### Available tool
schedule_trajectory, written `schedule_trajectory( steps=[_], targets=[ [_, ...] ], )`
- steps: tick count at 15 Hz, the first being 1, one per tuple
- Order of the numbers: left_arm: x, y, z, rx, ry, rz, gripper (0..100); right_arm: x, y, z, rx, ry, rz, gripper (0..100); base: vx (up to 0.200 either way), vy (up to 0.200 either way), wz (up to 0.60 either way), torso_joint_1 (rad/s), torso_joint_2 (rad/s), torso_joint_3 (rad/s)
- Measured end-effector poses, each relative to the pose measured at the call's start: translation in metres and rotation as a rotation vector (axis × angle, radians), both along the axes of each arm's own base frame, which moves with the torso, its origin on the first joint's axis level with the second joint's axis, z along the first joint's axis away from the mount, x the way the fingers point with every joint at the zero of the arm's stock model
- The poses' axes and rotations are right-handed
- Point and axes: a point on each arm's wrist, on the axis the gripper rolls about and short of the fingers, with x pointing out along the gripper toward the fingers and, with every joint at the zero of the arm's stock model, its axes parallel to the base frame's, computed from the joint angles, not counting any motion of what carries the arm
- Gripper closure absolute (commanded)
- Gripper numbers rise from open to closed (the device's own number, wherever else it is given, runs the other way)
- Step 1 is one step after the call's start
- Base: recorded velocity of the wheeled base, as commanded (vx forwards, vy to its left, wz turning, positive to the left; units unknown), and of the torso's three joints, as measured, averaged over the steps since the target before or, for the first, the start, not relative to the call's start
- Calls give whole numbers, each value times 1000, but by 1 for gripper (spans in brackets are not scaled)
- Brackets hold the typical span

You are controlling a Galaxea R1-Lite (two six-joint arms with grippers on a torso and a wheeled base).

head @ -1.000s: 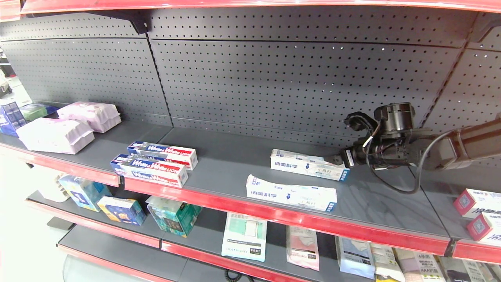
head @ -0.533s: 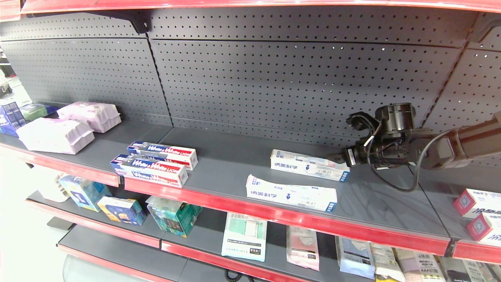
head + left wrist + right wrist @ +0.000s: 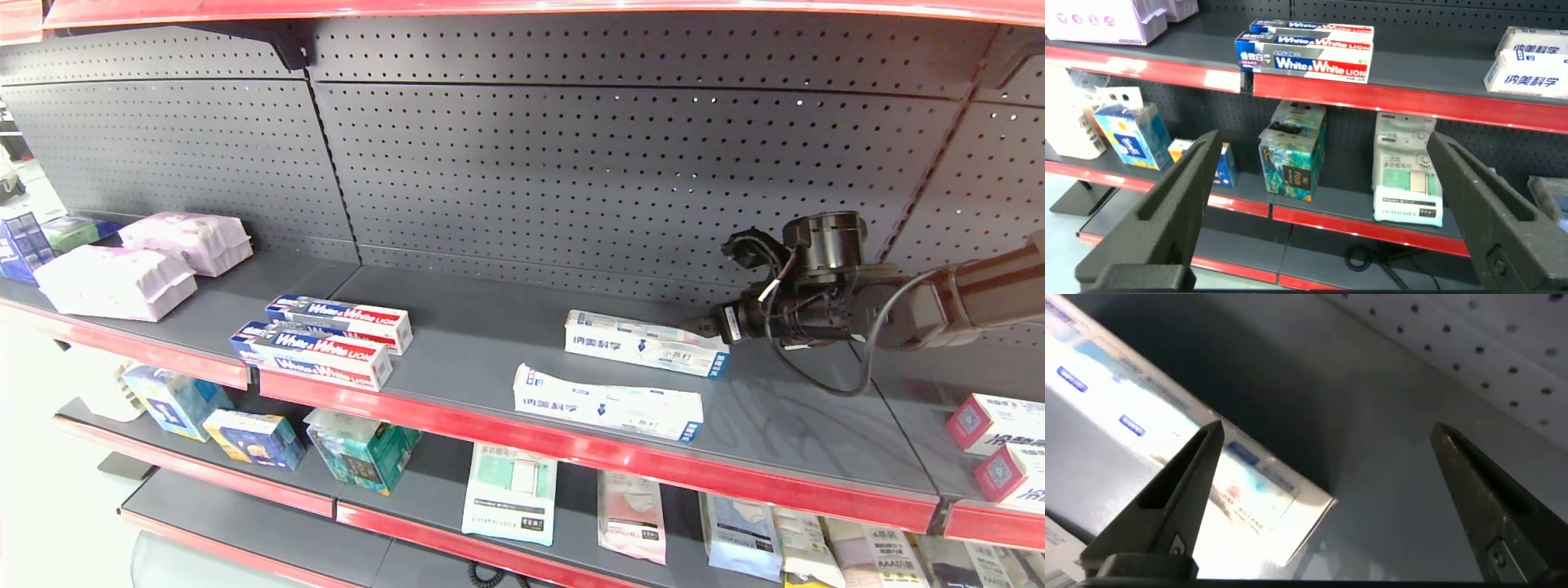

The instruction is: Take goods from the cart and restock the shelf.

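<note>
Two white toothpaste boxes lie on the grey shelf (image 3: 490,327), one at the rear (image 3: 645,343) and one near the red front edge (image 3: 608,402). My right gripper (image 3: 704,325) hovers open at the right end of the rear box, just above it. In the right wrist view that box (image 3: 1127,408) lies under one finger of the open right gripper (image 3: 1327,431), with bare shelf between the fingers. My left gripper (image 3: 1323,139) is open and holds nothing, facing the lower shelves from the aisle.
Two blue-and-red toothpaste boxes (image 3: 326,339) lie left of centre and pink packs (image 3: 114,282) at far left. Red-and-white boxes (image 3: 992,425) sit at the right end. The pegboard back wall (image 3: 620,180) is close behind the right gripper. Lower shelves carry boxes and pouches (image 3: 1404,167).
My right gripper has drawn back a little to the right from the rear box's end. The boxes have stayed in place.
</note>
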Motion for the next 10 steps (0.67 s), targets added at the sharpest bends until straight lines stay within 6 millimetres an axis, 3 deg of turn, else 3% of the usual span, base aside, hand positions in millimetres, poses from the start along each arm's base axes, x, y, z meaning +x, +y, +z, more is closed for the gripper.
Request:
schedule_trajectory(
  steps=[10],
  targets=[
    [0, 0, 0, 0, 0, 0, 0, -9, 0, -5, -5, 27, 4, 0, 0, 0, 0, 0, 0, 0]
  ],
)
